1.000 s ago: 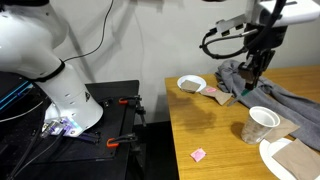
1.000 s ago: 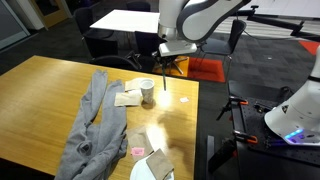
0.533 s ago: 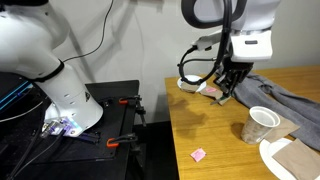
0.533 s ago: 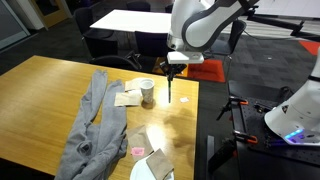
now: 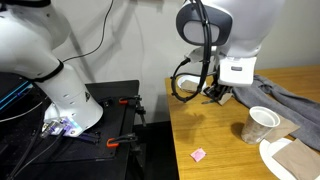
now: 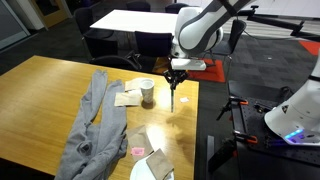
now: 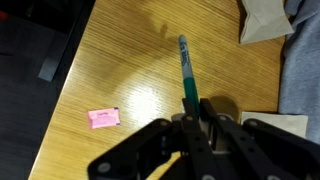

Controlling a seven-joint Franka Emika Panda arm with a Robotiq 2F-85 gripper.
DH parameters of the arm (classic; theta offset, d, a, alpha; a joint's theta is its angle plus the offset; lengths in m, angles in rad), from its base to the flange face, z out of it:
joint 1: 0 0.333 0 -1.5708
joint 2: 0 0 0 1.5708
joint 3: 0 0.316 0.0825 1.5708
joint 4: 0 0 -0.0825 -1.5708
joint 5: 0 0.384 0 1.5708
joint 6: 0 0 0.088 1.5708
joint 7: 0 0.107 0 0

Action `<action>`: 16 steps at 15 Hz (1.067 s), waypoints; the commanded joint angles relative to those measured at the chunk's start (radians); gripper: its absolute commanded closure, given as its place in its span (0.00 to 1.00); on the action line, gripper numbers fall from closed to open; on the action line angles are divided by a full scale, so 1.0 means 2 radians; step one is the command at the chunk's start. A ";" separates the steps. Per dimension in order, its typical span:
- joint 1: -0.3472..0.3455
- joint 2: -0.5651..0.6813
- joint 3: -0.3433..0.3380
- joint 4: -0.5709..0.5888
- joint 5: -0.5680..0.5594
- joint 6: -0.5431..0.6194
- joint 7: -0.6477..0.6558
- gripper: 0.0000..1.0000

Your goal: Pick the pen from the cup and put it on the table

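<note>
One green pen, pinched in the closed gripper, hangs tip-down, apparently near upright, over bare bench close to its edge.

Soft, even indoor light filled both exterior views and cast no hard shadows. Both pictures were small and coarse, so fine detail was lost. In an exterior view the glossy white arm casing was nearly blown out, while the black metal bench beside it sat in murk. In an exterior view the room behind the light wooden table was dim. In the wrist view a pale glare spread over the table's grain. The slim green pen looked fairly sharp there, and the black two-finger gripper clamping it was a dark, blurred mass along the bottom edge.
</note>
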State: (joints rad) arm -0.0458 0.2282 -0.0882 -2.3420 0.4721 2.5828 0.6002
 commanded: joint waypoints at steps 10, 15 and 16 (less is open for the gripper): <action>-0.026 0.103 0.034 0.040 0.093 0.058 -0.114 0.97; -0.030 0.139 0.040 0.055 0.098 0.059 -0.126 0.97; -0.029 0.144 0.038 0.057 0.095 0.058 -0.125 0.97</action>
State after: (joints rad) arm -0.0861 0.4828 -0.0272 -2.2549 0.6427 2.6901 0.3809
